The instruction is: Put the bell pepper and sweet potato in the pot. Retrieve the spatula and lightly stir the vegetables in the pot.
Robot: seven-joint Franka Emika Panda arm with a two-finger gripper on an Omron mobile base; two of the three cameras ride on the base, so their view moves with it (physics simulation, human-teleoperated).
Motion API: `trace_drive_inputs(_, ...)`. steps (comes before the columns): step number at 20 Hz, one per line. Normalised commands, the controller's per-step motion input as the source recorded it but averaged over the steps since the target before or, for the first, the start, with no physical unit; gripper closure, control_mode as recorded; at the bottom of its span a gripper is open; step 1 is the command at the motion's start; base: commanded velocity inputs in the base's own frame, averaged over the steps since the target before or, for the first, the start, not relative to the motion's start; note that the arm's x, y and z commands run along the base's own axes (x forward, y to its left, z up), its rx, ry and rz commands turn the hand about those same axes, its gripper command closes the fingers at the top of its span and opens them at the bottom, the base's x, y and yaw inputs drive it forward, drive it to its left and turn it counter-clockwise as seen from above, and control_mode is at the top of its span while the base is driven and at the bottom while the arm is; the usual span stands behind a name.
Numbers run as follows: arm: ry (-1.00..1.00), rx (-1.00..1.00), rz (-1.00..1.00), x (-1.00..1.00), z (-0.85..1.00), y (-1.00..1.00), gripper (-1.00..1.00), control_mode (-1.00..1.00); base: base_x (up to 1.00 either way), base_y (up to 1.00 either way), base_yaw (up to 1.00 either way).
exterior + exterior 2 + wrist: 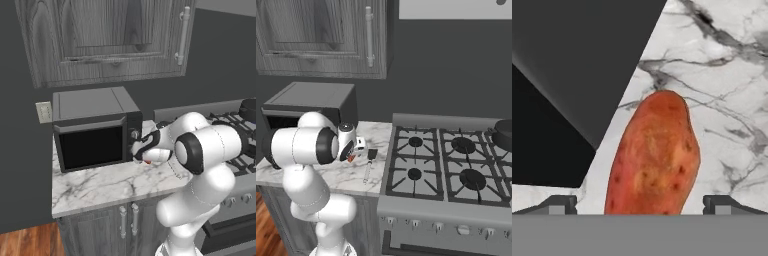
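Observation:
The sweet potato, an orange-brown speckled tuber, lies on the marble counter right below my hand. My gripper is open, its two dark fingertips standing wide on either side of the tuber's near end without touching it. In the base views the gripper hangs low in front of the microwave's right corner, a reddish sliver of the sweet potato under it. The spatula lies on the counter just right of the hand. The dark pot sits on the stove's back right burner. The bell pepper is hidden.
The microwave stands close on the left of the hand, its dark side wall beside the tuber. A gas stove adjoins the counter on the right. Wall cabinets hang above.

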Motion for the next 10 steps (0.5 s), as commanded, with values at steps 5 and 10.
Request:
trace_drive_inputs(5,0.01,0.0,0.03,0.02,-0.52,0.0,-1.0,-1.0,0.0,0.0,0.0)
trace_drive_inputs(10,0.0,0.0,0.05,-0.04,-0.42,0.0,-1.0,-1.0,0.0,0.0,0.0)
